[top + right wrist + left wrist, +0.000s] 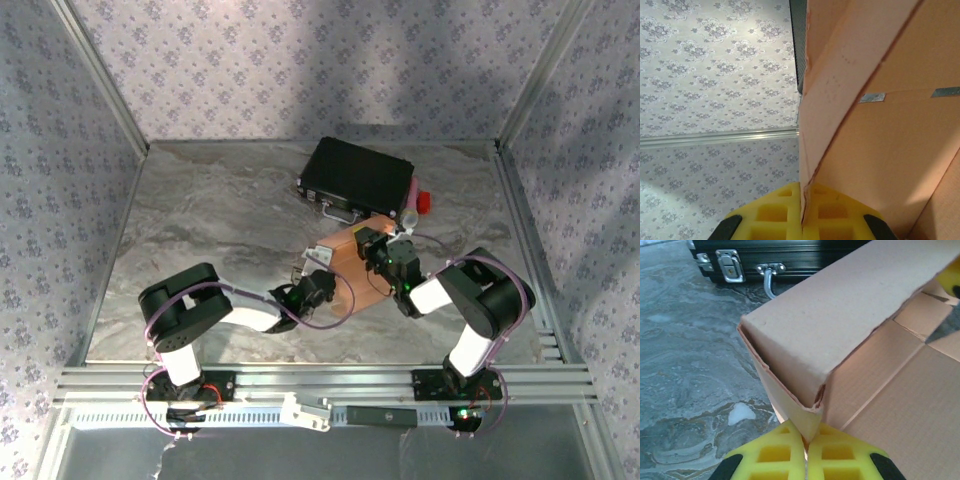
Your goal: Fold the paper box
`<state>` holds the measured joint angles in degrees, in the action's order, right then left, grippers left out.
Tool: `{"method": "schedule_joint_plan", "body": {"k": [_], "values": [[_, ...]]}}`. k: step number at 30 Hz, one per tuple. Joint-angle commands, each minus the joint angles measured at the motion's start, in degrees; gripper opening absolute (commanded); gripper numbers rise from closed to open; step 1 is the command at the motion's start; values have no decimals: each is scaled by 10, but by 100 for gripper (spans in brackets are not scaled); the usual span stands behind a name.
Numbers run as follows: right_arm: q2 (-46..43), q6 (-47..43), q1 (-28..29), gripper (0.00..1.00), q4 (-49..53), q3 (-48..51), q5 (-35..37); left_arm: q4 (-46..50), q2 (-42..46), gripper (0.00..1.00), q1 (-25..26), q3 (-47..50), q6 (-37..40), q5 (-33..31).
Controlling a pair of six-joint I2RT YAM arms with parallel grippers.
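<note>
Right, the paper box (342, 258) sits half-formed near the middle of the desk (200, 230), just in front of the black case (358, 175), with one wall folded up and its inside open. My left pincer (806, 440) is clamped on the lower corner of that raised wall, yellow pads pressed together on the cardboard. My right pincer (801, 200) is pinched onto a thin panel edge on the box's opposite side. A small red object (425, 202) lies beside the case's right end.
</note>
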<state>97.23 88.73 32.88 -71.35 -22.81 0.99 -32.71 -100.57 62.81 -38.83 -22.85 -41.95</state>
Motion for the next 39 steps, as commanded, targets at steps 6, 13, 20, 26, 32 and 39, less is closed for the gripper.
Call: {"method": "schedule_joint_plan", "body": {"k": [6, 13, 20, 26, 32, 39], "values": [[-10, 17, 50, 8, 39, 4, -16, 116, -10, 0, 2, -83, -104, -88], [-96, 6, 37, 46, 137, 11, -17, 139, 25, 0, 1, -54, -94, -102], [-321, -100, 25, 58, 484, -59, -14, 223, 106, 0, -39, -43, -58, -32], [-401, -184, -31, 55, 695, -131, -46, 418, 170, 0, -96, -109, -77, 67], [-361, -312, -38, 55, 863, -266, -54, 644, 187, 0, -135, -202, -122, 123], [-252, -382, -9, 55, 942, -379, -40, 712, 190, 0, -160, -224, -123, 197]]}}
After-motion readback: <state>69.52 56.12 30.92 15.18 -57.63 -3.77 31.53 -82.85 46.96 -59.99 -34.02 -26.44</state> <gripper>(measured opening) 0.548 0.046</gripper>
